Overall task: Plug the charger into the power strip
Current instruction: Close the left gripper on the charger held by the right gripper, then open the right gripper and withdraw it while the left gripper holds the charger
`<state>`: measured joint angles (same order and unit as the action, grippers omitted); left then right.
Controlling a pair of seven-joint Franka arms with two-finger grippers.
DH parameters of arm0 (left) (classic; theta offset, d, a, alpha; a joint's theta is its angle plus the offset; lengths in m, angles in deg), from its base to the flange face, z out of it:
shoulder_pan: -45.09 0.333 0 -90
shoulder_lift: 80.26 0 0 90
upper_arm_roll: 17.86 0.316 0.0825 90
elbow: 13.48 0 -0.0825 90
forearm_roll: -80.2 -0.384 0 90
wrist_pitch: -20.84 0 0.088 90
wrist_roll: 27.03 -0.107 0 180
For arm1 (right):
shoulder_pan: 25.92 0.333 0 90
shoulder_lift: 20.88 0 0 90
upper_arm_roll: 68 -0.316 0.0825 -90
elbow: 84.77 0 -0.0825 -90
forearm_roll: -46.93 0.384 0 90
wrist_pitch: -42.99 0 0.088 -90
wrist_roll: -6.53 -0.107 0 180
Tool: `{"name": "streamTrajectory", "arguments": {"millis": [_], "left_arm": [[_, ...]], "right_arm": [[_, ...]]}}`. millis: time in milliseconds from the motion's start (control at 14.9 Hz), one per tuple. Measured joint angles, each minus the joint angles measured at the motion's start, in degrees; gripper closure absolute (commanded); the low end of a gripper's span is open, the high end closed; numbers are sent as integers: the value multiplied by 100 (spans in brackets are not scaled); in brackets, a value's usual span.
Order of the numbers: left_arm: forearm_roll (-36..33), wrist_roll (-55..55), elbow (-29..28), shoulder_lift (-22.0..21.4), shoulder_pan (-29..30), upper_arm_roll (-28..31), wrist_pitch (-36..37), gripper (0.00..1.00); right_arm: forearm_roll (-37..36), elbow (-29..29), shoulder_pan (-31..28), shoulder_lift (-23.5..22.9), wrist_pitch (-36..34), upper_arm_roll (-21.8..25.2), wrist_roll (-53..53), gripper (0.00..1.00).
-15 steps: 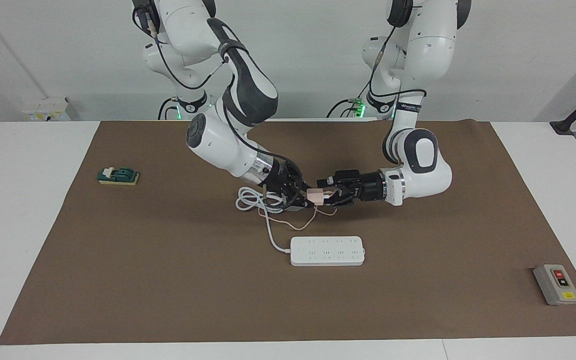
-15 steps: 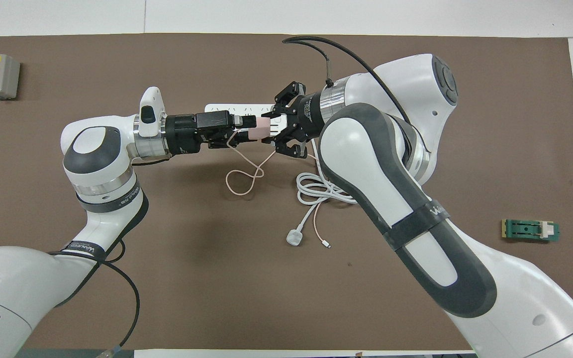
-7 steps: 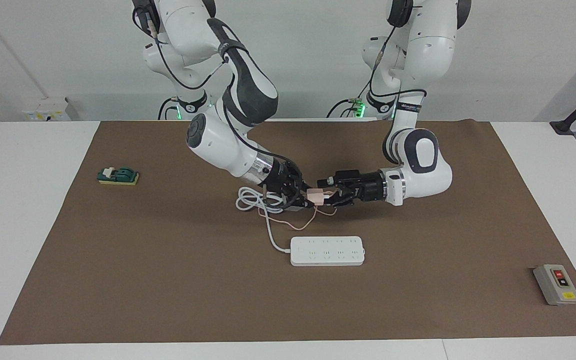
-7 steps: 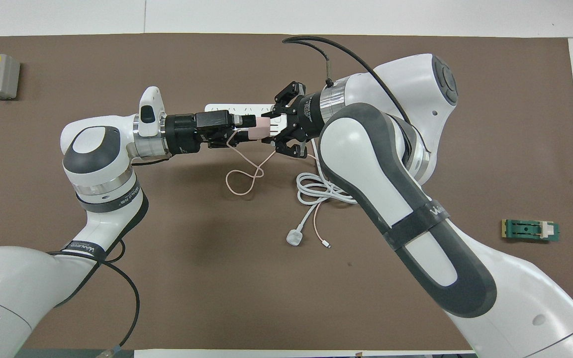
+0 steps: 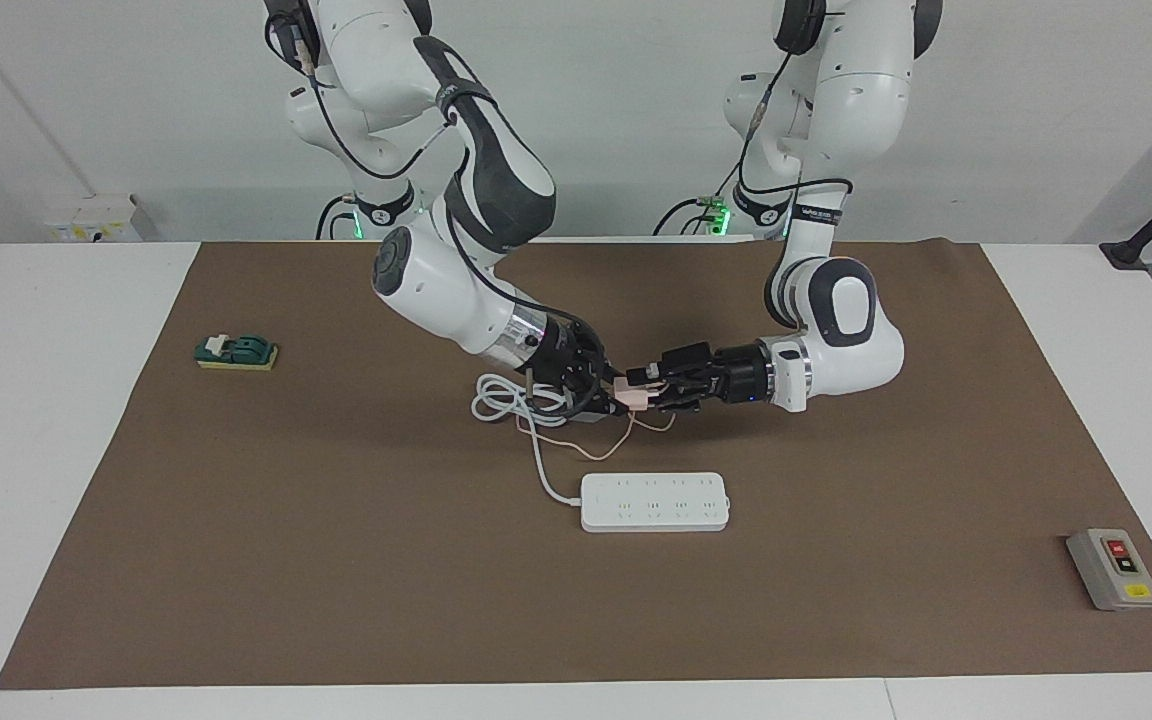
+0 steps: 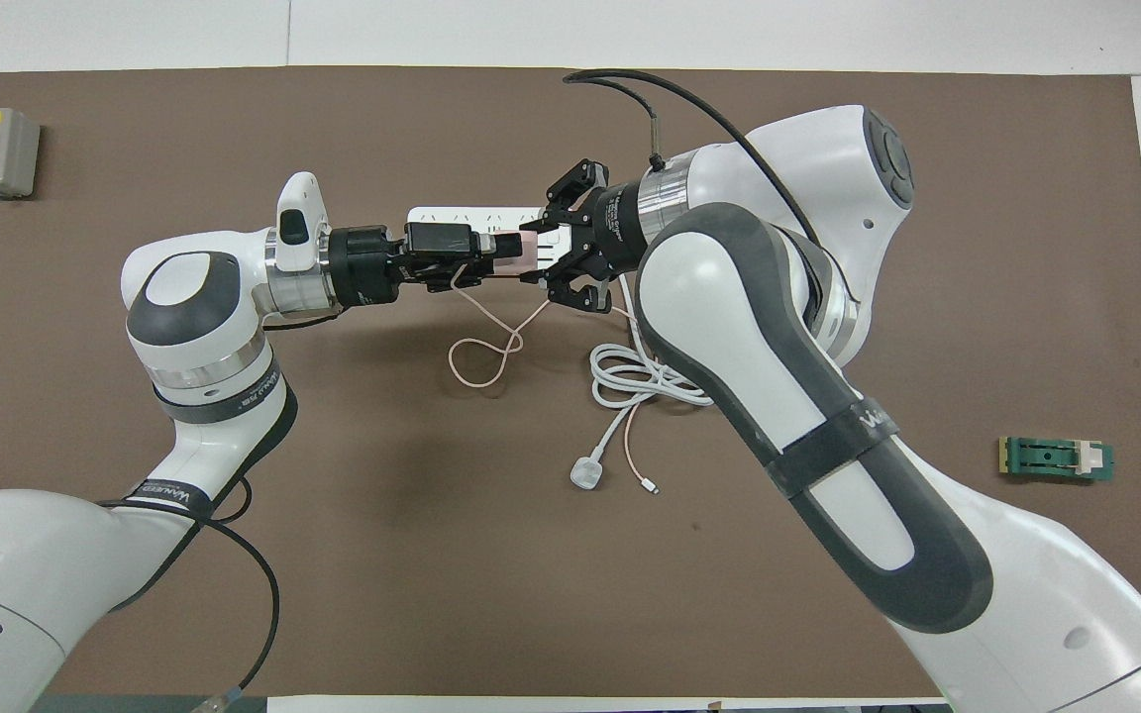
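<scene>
Charger: being held aloft between left gripper and right gripper, the right fingers grasping it, the left ones closing around it. Power strip: lying lengthwise on desk, below the fingers, away from the robots.

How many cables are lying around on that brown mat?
2: the power strip's thick white cord coiled nearer the robots, and the charger's thin pink cable looping beside it. Arms may hide others.

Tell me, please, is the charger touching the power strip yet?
Apart. The facing view shows the charger held up between both end effectors, with bare mat between it and the power strip.
</scene>
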<state>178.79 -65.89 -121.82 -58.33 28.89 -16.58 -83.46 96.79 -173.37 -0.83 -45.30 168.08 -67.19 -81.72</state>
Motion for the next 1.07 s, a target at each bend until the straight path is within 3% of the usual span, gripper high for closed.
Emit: {"name": "streamTrajectory", "arguments": {"millis": [201,268,335,402,1072], "left_arm": [[1,-85,9,6,-15,-3,-35,100],[2,-85,14,6,-26,-3,-57,100],[2,-85,19,6,-34,-3,-72,100],[3,-85,22,7,-42,-2,-83,100],[48,-34,171,6,-85,31,-240,100]], "right_arm": [[48,15,-7,-1,-42,22,-57,100],[49,15,-7,-1,-45,30,-57,76],[55,14,-9,-1,-51,35,-63,7],[59,13,-12,-1,-57,38,-84,0],[63,55,-241,-12,-173,74,-119,0]]}}
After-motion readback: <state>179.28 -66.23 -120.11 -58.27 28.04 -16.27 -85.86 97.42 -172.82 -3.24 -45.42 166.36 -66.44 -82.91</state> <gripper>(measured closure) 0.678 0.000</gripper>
